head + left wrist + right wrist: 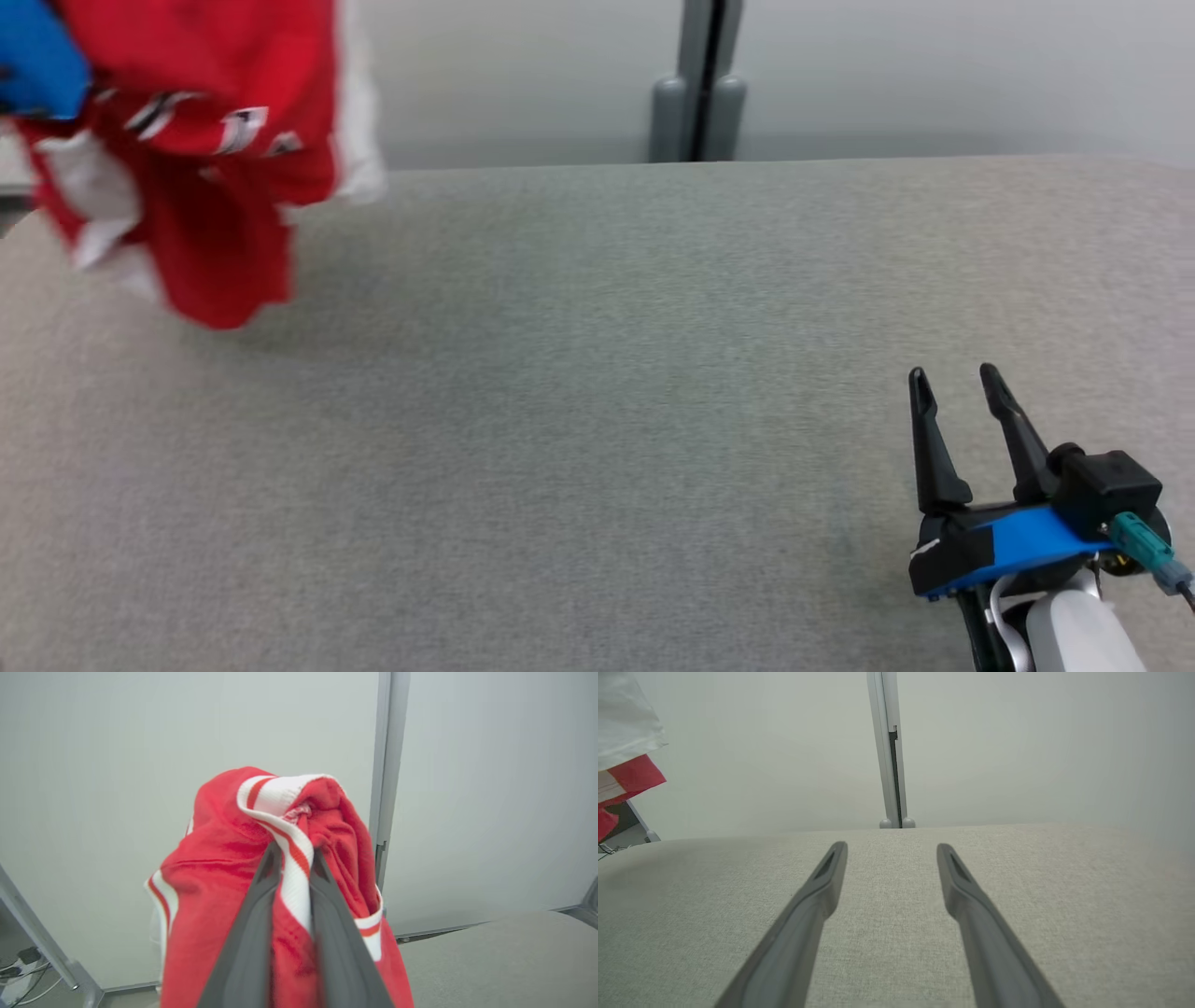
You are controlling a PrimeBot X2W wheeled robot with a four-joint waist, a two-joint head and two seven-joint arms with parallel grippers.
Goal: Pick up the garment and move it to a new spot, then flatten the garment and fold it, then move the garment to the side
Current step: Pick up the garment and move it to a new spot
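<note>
A red garment (201, 159) with white trim hangs bunched and blurred above the far left of the grey table (597, 420). In the left wrist view my left gripper (293, 855) is shut on a fold of the garment (224, 877) at its red-and-white striped edge, cloth draping round both fingers. A blue part of my left arm (37, 56) shows at the top left corner, against the cloth. My right gripper (954, 378) stands open at the lower right, low over the table, with nothing between its fingers (817, 891). A corner of the garment (630, 774) shows at the far left of the right wrist view.
Pale wall panels with a grey upright post (698, 84) stand just behind the table's far edge. Off the table's left end, a metal leg (42, 942) and cables (18, 970) lie on the floor.
</note>
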